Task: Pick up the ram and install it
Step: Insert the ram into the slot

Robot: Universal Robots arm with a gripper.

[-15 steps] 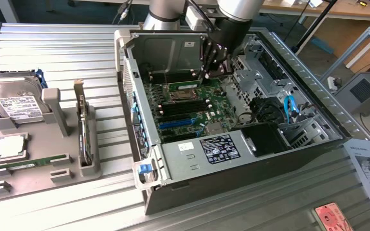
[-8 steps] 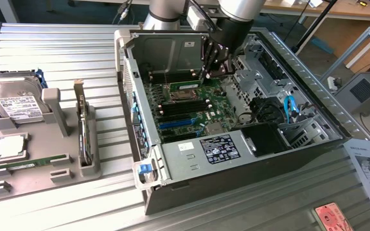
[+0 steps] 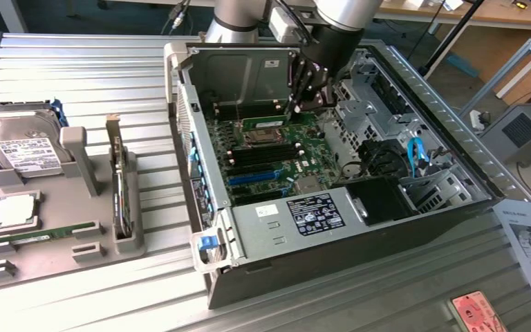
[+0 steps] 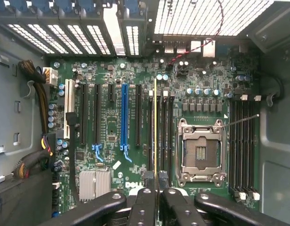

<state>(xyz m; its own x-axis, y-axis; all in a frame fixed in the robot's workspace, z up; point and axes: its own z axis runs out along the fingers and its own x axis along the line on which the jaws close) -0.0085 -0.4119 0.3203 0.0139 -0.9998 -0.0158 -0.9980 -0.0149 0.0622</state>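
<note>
Pincer: your pincer is down inside the case, jaws closed on the ram. It grips the stick by its upper edge, so the contact edge hangs free below.
Bench: the ribbed metal bench carries everything. The case takes its middle, and the holder sits by its edge at the exterior view's left.
Case: the computer case lies on its side with the panel off, so the board faces up and you can approach from straight above. Its walls and the raised metal cage hem the arm in closely.
Holder: the grey holder keeps parts seated in pockets or upright for clean picking. You can see a hard drive, the square processor chip and an upright card.
Motherboard: the motherboard lies flat on the case floor beneath your pincer.
Cables: a cable bundle hugs one edge of the board, well apart from the ram.
Socket: the empty processor socket sits just beside the slots you are over. I judge its metal frame the nearest thing to clip.
Ram: the ram shows edge-on as a thin upright line. It runs parallel with the black memory slots, between the blue slot and the socket. You cannot tell whether it touches a slot or hangs above one.
Lever: the socket's raised metal lever seems to cross the other slot bank in the wrist view, clear of the ram.
</note>
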